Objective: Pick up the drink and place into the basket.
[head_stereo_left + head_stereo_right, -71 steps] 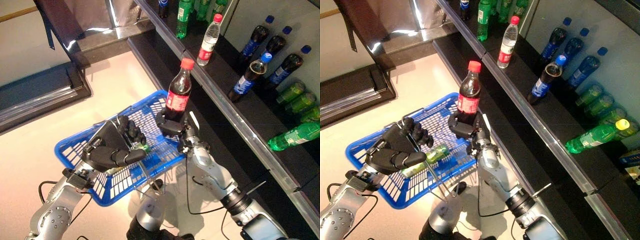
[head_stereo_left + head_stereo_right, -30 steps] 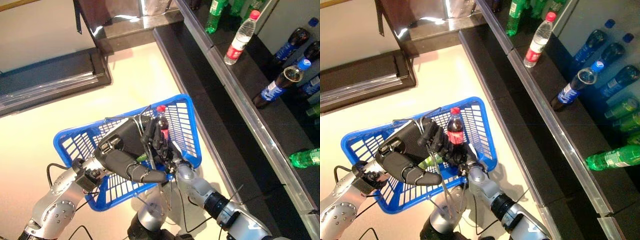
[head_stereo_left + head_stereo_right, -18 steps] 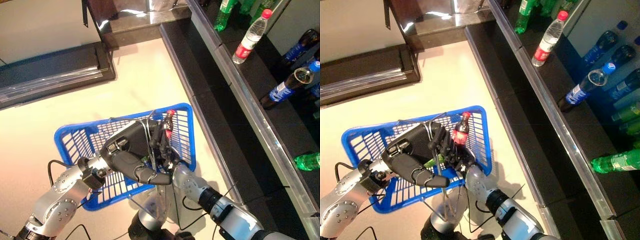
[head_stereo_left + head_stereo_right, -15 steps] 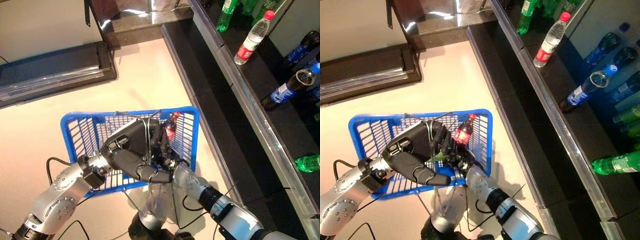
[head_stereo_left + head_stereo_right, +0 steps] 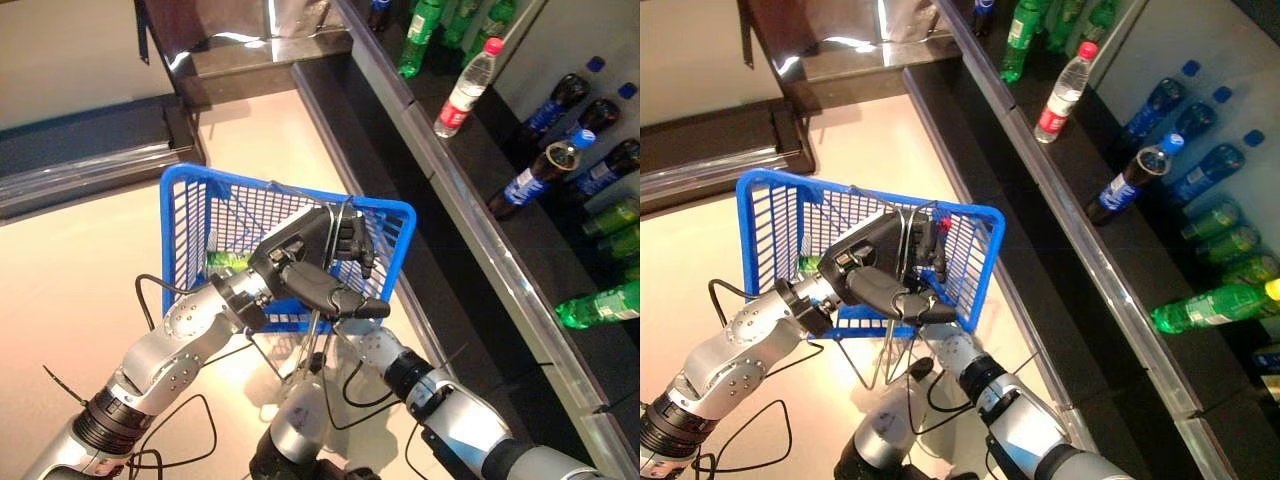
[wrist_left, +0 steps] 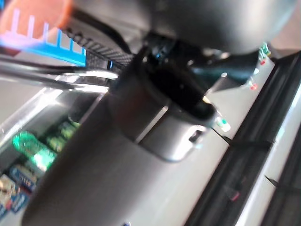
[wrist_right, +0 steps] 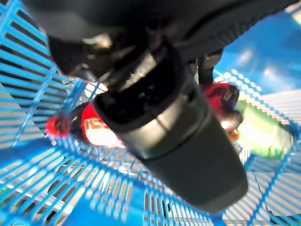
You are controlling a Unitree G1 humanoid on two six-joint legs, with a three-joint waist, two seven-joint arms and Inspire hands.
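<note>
My left hand [image 5: 300,265] is shut on the thin wire handles [image 5: 318,330] of the blue basket [image 5: 190,215], which is raised in front of me and tipped steeply. My right arm comes in from the lower right and its hand reaches into the basket behind the left hand. In the right wrist view its thumb [image 7: 178,136] lies across a cola bottle [image 7: 96,127] with a red label and red cap, inside the blue mesh. The red cap [image 5: 943,226] peeks out beside the left hand. A green bottle [image 5: 228,261] lies in the basket.
A long dark shelf [image 5: 470,220] runs along the right with a water bottle [image 5: 462,88], dark cola bottles [image 5: 535,175] and green bottles [image 5: 600,305]. A dark low platform [image 5: 90,160] stands at the back left. Cream floor lies below the basket.
The basket has tipped up steeper and swung towards the back. The cola bottle has sunk deeper into it, now mostly hidden behind the left hand. The camera has shifted too.
</note>
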